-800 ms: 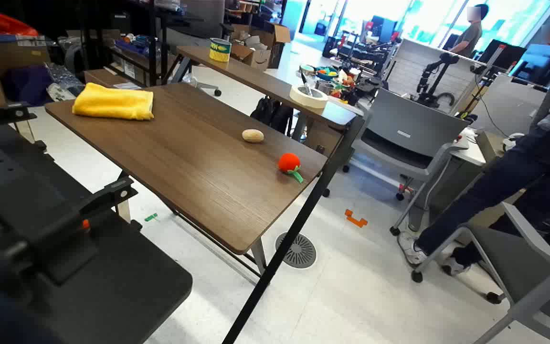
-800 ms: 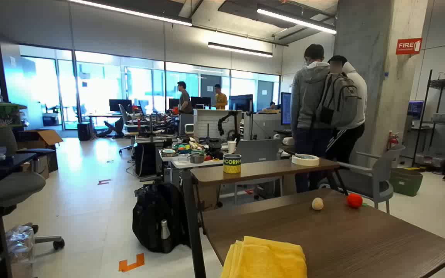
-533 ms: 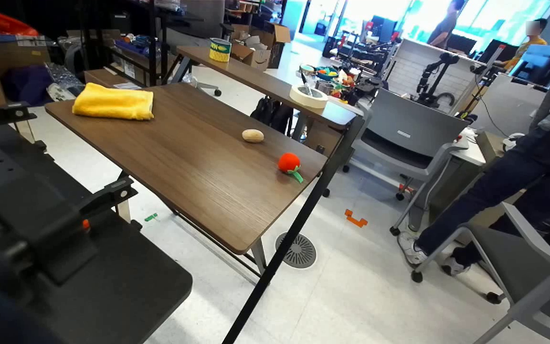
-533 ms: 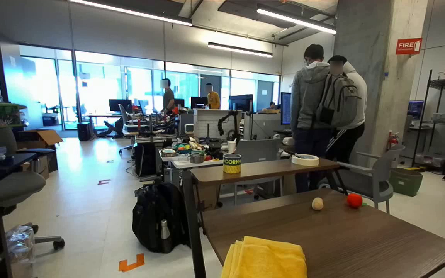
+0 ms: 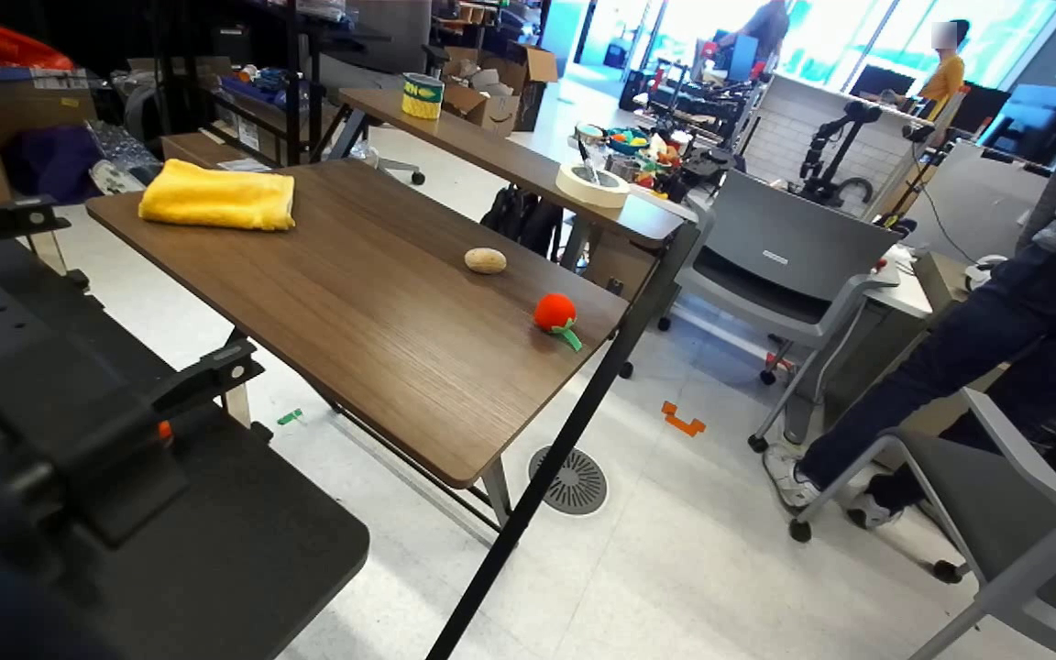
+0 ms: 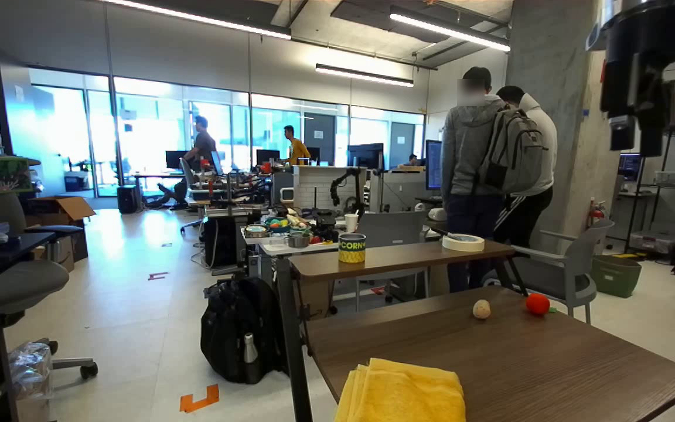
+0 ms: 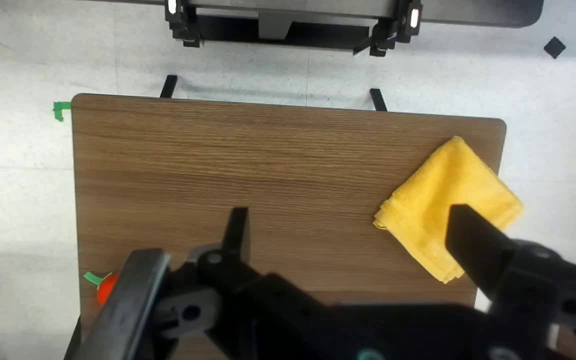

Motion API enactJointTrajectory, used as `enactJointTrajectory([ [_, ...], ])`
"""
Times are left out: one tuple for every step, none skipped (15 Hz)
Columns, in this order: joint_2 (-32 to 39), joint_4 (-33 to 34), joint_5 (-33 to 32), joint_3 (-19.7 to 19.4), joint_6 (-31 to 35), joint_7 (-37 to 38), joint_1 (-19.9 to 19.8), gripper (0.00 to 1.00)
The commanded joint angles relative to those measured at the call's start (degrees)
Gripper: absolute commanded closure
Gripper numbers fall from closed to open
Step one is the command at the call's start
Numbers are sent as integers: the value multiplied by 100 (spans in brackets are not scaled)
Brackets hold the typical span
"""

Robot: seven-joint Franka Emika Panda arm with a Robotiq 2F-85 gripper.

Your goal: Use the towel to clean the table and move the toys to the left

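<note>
A folded yellow towel (image 5: 216, 195) lies at one end of the brown table (image 5: 354, 302). It also shows in an exterior view (image 6: 402, 391) and in the wrist view (image 7: 438, 185). A red ball-shaped toy with green leaves (image 5: 554, 313) lies near the opposite end; it shows in an exterior view (image 6: 537, 304) and partly behind the gripper in the wrist view (image 7: 105, 287). A beige oval toy (image 5: 485, 260) lies beside it, also in an exterior view (image 6: 481, 309), hidden in the wrist view. My gripper (image 7: 349, 220) is open and empty, high above the table; it hangs at upper right in an exterior view (image 6: 636, 143).
A raised narrow shelf (image 5: 491, 151) runs along the table's side. It bears a corn can (image 6: 352, 248) and a tape roll (image 6: 463, 242) with a pen. A black stand (image 5: 244, 550) is opposite, across a gap. A grey chair (image 6: 575, 275) is near the toy end.
My gripper has come into view at the upper right of an exterior view. The towel and both toys have not moved. People in the background have walked.
</note>
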Motion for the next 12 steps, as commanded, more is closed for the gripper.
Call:
enactJointTrajectory([
  [1382, 1446, 98, 229, -672, 504, 92, 0],
  [1701, 1755, 33, 292, -832, 663, 136, 0],
  [2019, 2070, 21, 344, -1019, 805, 186, 0],
  [2321, 2383, 74, 399, -1346, 794, 228, 0],
  [2581, 2688, 181, 460, -1704, 657, 243, 0],
  [1993, 1871, 50, 392, -1025, 664, 203, 0],
  [2252, 2137, 60, 433, -1247, 664, 245, 0],
  [2436, 2327, 62, 449, -1355, 665, 276, 0],
  [2540, 2440, 62, 451, -1403, 665, 286, 0],
  [2586, 2506, 62, 449, -1453, 665, 283, 0],
  [2589, 2532, 63, 447, -1473, 665, 276, 0],
  [2535, 2386, 146, 409, -1324, 669, 201, 0],
])
